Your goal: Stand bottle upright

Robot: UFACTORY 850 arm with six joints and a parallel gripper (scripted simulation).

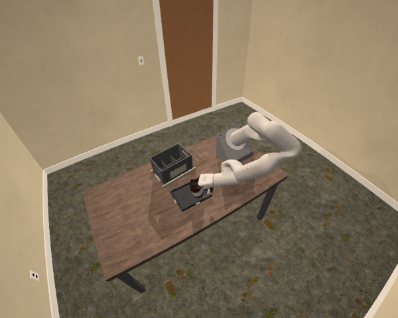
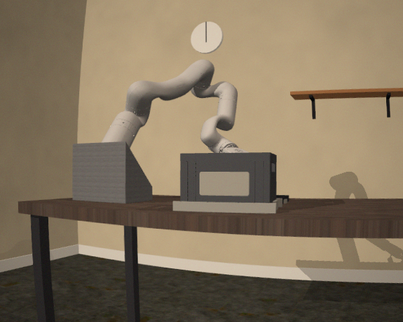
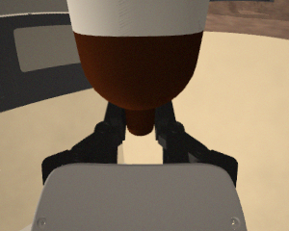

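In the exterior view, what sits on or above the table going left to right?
Arm pedestal → crate on its pale base slab, with the arm's wrist dipping behind it → a corner of the tray → wall shelf. The gripper and bottle are hidden behind the crate.
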